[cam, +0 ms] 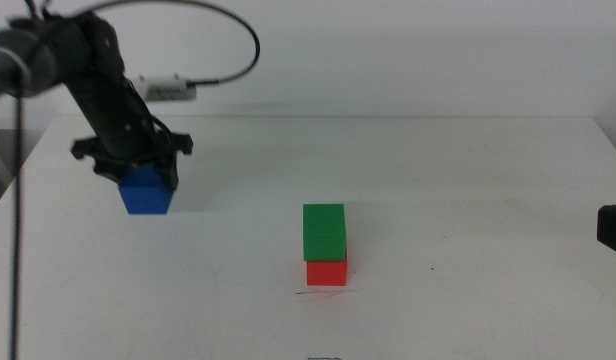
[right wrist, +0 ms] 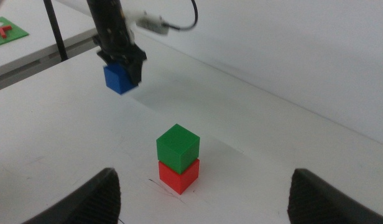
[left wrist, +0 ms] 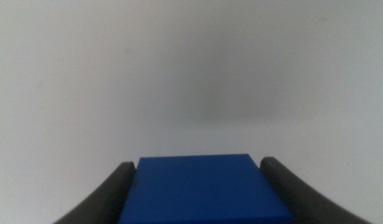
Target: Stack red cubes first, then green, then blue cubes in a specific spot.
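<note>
My left gripper (cam: 138, 165) is shut on the blue cube (cam: 146, 190) at the table's back left, and the cube seems to hang slightly above the surface. In the left wrist view the blue cube (left wrist: 204, 186) fills the gap between the jaws of that gripper (left wrist: 198, 165). The green cube (cam: 324, 232) sits squarely on the red cube (cam: 327, 272) near the table's middle front. A thin dark line (cam: 323, 292) marks the spot just in front of the red cube. My right gripper (right wrist: 205, 173) stands wide open, holding nothing, back from the stack at the right edge (cam: 613, 228).
The white table (cam: 468, 180) ends at a pale wall behind. A cable with a white connector (cam: 170, 91) trails behind the left arm. In the right wrist view a second table with a green item (right wrist: 6, 31) lies beyond the far side.
</note>
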Controlling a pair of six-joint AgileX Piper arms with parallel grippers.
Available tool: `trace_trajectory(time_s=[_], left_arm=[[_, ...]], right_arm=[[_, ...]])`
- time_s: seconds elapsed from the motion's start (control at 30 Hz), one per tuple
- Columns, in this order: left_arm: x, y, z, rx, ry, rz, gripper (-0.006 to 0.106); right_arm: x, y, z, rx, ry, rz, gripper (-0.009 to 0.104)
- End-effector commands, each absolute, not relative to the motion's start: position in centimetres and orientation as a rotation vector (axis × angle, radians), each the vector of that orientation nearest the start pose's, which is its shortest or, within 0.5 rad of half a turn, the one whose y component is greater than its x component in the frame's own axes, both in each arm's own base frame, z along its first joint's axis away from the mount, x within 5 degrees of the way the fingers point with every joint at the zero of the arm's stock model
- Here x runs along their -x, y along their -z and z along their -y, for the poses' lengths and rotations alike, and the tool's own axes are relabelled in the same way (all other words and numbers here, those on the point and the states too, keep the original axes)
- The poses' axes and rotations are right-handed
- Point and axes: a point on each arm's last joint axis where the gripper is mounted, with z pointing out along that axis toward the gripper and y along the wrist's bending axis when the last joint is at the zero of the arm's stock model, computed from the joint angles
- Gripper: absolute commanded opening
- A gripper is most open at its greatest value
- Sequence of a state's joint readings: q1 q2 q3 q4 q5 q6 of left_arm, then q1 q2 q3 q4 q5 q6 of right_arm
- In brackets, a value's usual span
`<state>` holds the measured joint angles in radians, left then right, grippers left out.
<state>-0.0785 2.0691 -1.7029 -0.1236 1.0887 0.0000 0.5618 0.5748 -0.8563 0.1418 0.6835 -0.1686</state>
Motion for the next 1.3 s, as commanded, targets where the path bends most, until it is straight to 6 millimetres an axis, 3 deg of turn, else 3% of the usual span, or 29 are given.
trace_trajectory(time_s=[0.0, 0.2, 0.43, 0.63, 0.8, 1.27], left_arm=[[-40.5, -27.8, 5.4, -0.013, 0.181, -2.806, -0.002], [-34.7, -33.0, 9.9, 0.120, 0.143, -2.664, -0.002], [-33.0, -36.6, 17.1, 0.018, 0.140, -2.692, -0.001], [-32.3, -35.9, 22.6, -0.049, 0.169, -2.717, -0.001], [-31.9, -35.2, 25.2, -0.050, 0.195, -2.723, -0.001], [-32.5, -32.7, 26.4, 0.035, 0.190, -2.806, -0.001]], right_arm=[[-7.9, -40.5, -5.7, 0.605, -0.421, -1.707, 0.078], [-7.9, -40.5, -5.7, 0.605, -0.421, -1.707, 0.078], [-7.9, -40.5, -5.7, 0.605, -0.421, -1.707, 0.078], [-7.9, -40.5, -5.7, 0.605, -0.421, -1.707, 0.078], [-7.9, -40.5, -5.7, 0.605, -0.421, -1.707, 0.078], [-7.9, -40.5, -5.7, 0.605, -0.421, -1.707, 0.078]])
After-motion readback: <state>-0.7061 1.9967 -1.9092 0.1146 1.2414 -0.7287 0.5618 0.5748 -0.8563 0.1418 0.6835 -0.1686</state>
